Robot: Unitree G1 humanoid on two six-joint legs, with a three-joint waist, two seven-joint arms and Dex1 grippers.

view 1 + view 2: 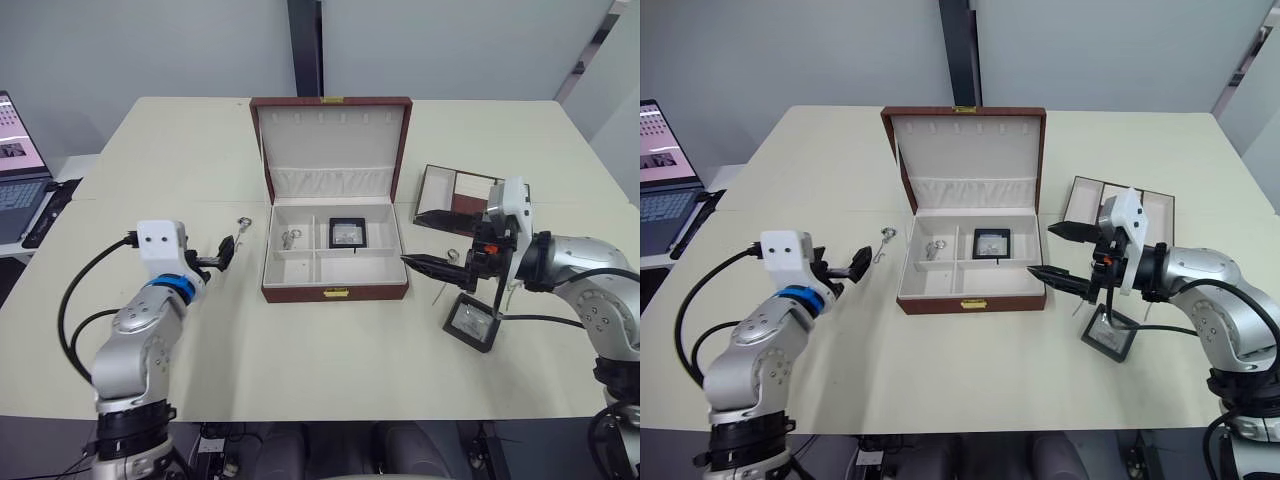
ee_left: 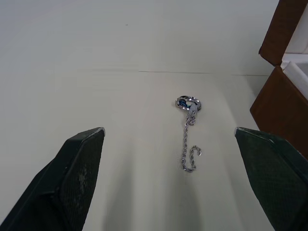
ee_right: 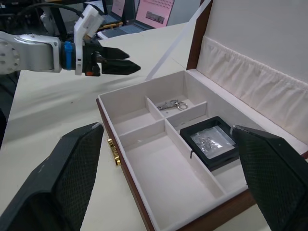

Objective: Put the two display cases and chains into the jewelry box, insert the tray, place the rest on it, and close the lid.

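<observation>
The jewelry box point(image 1: 334, 291) stands open mid-table with its lid point(image 1: 332, 130) upright. One display case point(image 1: 347, 232) lies in its back right compartment, and a chain point(image 1: 290, 238) in the back left one. The other display case point(image 1: 473, 323) rests on the table right of the box, below my right gripper point(image 1: 1053, 253), which is open and empty, pointing at the box's right side. Another chain point(image 2: 189, 139) lies on the table left of the box, just ahead of my open left gripper point(image 1: 225, 250). The tray point(image 1: 455, 190) sits behind the right gripper.
A laptop point(image 1: 20, 180) sits at the table's far left edge. A small silvery piece point(image 1: 452, 254) lies on the table near the right gripper. The table is two tops joined by a seam point(image 1: 150, 199) running left to right.
</observation>
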